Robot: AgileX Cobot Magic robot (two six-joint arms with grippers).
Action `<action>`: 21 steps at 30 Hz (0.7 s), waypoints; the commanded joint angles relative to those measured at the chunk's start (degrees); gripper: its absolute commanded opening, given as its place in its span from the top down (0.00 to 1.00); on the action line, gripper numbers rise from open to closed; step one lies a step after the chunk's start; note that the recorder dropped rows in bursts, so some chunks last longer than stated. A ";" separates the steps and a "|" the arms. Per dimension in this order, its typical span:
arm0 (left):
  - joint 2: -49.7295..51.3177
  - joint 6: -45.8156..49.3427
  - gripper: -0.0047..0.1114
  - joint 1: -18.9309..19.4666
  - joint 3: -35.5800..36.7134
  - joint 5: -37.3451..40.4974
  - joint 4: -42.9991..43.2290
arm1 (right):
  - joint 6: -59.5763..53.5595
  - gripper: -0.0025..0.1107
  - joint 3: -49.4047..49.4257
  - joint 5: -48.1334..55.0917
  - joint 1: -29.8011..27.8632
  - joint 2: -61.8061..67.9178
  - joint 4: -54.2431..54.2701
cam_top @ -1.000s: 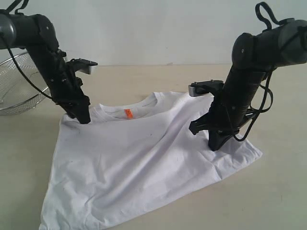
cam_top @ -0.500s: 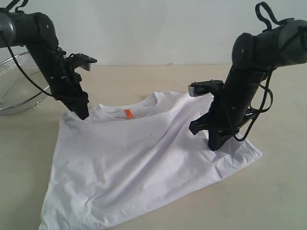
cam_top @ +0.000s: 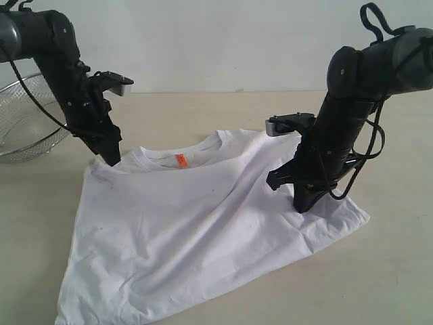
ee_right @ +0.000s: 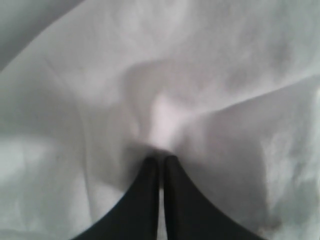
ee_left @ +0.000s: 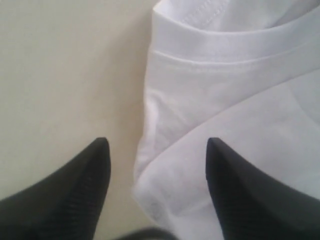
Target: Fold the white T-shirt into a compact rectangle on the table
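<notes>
Your left gripper [ee_left: 156, 145] has lifted off the shoulder fold, jaws spread and empty — that fold's released. Right gripper [cam_top: 302, 205] stays pinched shut on the white T-shirt [cam_top: 203, 223], lying on the table [cam_top: 392, 271].

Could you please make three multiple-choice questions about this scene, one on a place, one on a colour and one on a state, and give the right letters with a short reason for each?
1. Where is the wire basket?
A. at the far left of the table
B. on top of the shirt
C. under the right arm

2. What colour is the neck tag of the white T-shirt?
A. blue
B. orange
C. green

3. How is the left gripper?
A. shut on the collar
B. shut on a sleeve
C. open, holding nothing

Answers:
1 A: the exterior view shows the basket at the left edge, off the shirt.
2 B: an orange patch sits inside the collar.
3 C: its fingers stand apart above the shirt's folded edge, while the right gripper is shut, pinching cloth.
</notes>
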 commanded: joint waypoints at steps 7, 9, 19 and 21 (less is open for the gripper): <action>0.00 -2.14 0.70 0.06 2.70 0.31 -1.99 | -1.01 0.98 0.19 -0.25 0.13 -0.40 0.13; 0.00 -2.14 0.78 0.06 3.31 0.31 -1.11 | -1.01 0.98 0.19 -0.25 0.13 -0.40 0.13; -0.81 -3.44 0.92 -0.05 3.28 -0.61 -1.63 | -1.41 0.98 0.19 -0.25 0.13 -0.40 0.13; -2.43 -2.77 0.92 -0.05 3.28 -0.35 -3.70 | -1.41 0.98 0.19 -0.40 0.04 -0.40 0.13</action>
